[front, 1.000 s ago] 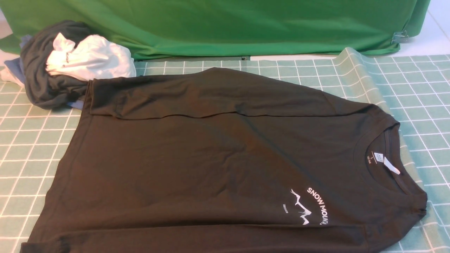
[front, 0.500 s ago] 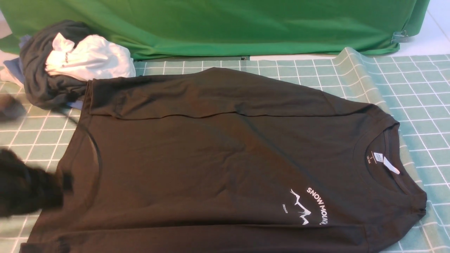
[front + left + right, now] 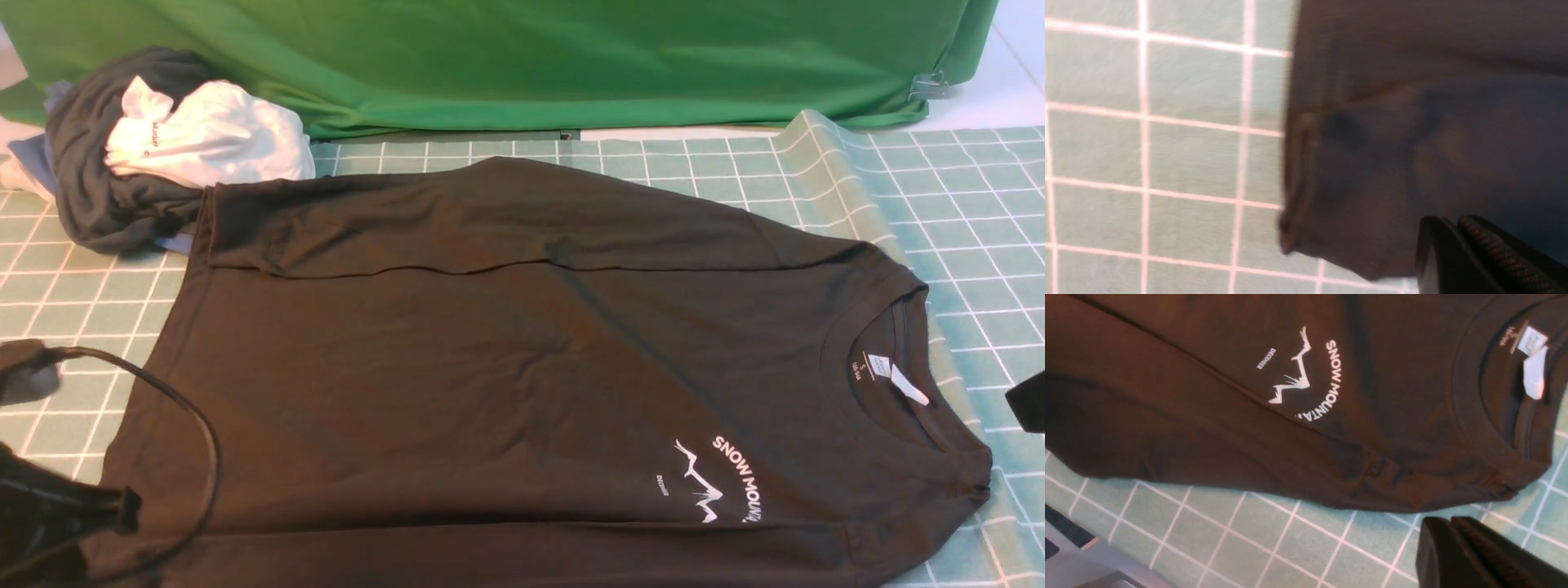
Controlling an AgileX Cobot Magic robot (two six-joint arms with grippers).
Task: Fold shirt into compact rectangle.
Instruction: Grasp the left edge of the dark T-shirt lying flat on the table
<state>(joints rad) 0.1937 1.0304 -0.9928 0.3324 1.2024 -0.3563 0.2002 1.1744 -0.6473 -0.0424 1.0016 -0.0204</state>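
The black shirt (image 3: 506, 367) lies flat on the checked tablecloth (image 3: 971, 212), collar to the right, both sleeves folded in along its far and near edges. Its white mountain print (image 3: 718, 478) and neck tag (image 3: 898, 380) face up. My left arm (image 3: 49, 523) is at the near left, a cable looping over the shirt's hem. In the left wrist view, the left gripper (image 3: 1447, 223) is shut and empty above the shirt (image 3: 1412, 122) near its hem corner. The right gripper (image 3: 1447, 522), also shut and empty, hovers over the tablecloth just beside the shirt's shoulder (image 3: 1433, 490).
A dark grey garment (image 3: 106, 204) bundled with a white one (image 3: 212, 135) sits at the back left, touching the shirt's far corner. A bright green cloth (image 3: 522, 57) hangs along the back. The tablecloth has a raised ridge (image 3: 824, 163) at the back right.
My left arm has come in from the left edge and moved nearer, toward the shirt's near left corner. A dark part of the right arm has appeared at the right edge. The shirt has not moved.
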